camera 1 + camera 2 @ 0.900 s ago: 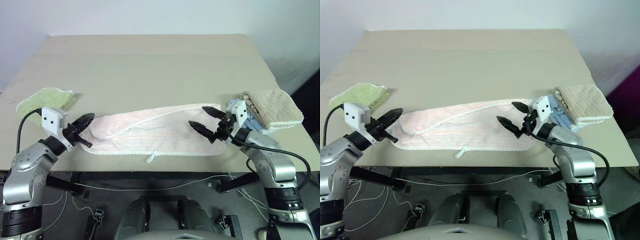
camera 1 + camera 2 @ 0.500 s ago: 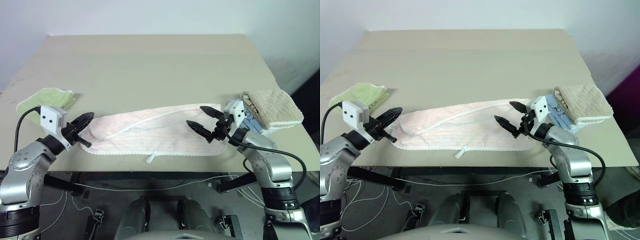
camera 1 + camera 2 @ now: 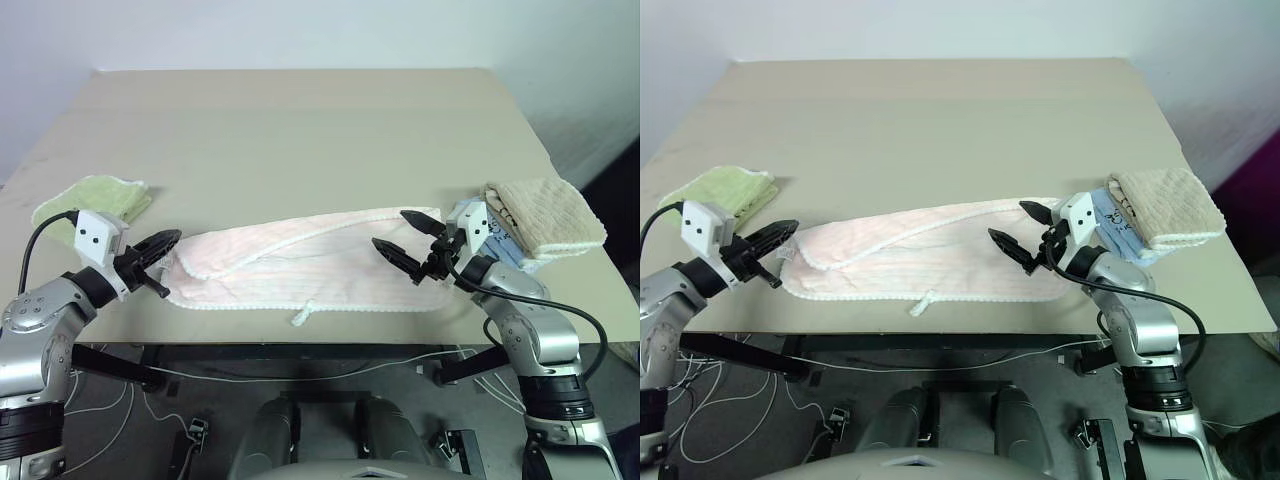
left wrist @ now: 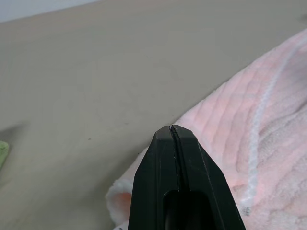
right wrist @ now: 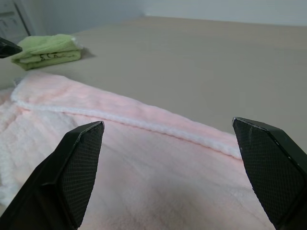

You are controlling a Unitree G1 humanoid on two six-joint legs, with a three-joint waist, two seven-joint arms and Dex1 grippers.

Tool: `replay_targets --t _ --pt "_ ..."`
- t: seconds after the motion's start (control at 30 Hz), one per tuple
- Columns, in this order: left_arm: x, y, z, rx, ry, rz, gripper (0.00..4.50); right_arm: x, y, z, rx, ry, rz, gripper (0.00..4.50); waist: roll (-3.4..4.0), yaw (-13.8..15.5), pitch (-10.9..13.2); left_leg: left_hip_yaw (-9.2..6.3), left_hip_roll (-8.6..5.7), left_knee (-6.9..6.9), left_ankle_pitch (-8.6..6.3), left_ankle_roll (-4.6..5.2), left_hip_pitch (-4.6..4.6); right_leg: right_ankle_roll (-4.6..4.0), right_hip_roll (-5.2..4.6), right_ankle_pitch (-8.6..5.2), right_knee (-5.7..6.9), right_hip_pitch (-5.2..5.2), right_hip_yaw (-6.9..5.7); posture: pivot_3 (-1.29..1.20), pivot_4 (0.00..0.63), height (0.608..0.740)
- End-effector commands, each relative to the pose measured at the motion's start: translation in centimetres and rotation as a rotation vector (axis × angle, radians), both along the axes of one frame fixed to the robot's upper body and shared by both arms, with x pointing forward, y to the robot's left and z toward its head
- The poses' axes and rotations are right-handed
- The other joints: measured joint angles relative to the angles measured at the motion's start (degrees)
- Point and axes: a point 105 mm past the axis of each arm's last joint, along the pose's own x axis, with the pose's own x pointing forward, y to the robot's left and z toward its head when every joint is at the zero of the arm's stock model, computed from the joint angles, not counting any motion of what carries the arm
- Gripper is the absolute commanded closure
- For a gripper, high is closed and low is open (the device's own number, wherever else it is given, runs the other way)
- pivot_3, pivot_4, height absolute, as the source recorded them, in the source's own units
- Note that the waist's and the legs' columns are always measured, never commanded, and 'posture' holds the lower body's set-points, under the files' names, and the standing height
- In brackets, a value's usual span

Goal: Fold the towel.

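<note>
- Lying folded lengthwise along the desk's (image 3: 300, 120) near edge, the towel (image 3: 300, 270) hides its lower layer from you.
- Left gripper (image 3: 168, 240): fingers pressed together, beside the towel's end; contact unclear.
- Right gripper (image 3: 410, 243): fingers spread wide over the towel's other end.

A wide beige tabletop (image 3: 300, 130) stands against a pale bluish-white wall (image 3: 300, 30), evenly lit, with a dark grey floor (image 3: 330, 395) below its near edge where white cables (image 3: 300, 372) trail past a black frame bar (image 3: 125, 367).
</note>
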Motion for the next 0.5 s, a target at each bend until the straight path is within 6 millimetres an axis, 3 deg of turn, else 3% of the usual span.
replay_targets --t 0.03,0.13,0.27,0.4,0.5 --pt "0.1 -0.3 1.3 0.006 -0.044 -0.046 4.50 0.1 0.2 0.7 0.016 -0.039 0.000 0.01 0.00 -0.01 0.00 0.00 0.00 0.00 0.00 0.00 0.00 0.00 0.00 0.00 0.00 0.00 0.00 0.00 0.150 0.740" --pt "0.2 -0.6 1.2 0.002 -0.033 -0.067 4.50 0.2 0.2 0.6 0.013 -0.039 -0.004 0.01 0.00 0.03 0.00 0.00 0.00 0.00 0.00 0.00 0.00 0.00 0.00 0.00 0.00 0.00 0.00 0.00 0.150 0.740" --pt "-1.0 -0.1 -0.3 0.089 0.063 -0.208 4.50 0.1 0.3 0.6 0.021 -0.040 -0.009 0.01 0.00 -0.06 0.00 0.01 0.00 -0.01 0.00 0.00 0.00 0.00 0.00 0.00 0.01 -0.02 0.01 0.00 0.150 0.740" --pt "-2.1 0.5 -1.3 0.182 0.154 -0.337 3.60 0.1 0.3 0.5 0.018 -0.038 -0.013 0.00 0.03 -0.20 0.01 0.02 0.01 -0.07 0.00 0.00 0.00 -0.02 0.01 -0.01 0.00 -0.05 0.01 0.00 0.150 0.740" --pt "-1.7 1.0 -0.8 0.250 0.150 -0.370 2.56 0.2 0.3 0.5 0.019 -0.039 -0.018 0.00 0.03 0.10 0.01 0.01 0.01 -0.07 0.00 0.00 -0.01 -0.02 -0.04 -0.01 -0.01 -0.03 0.02 0.00 0.150 0.740"
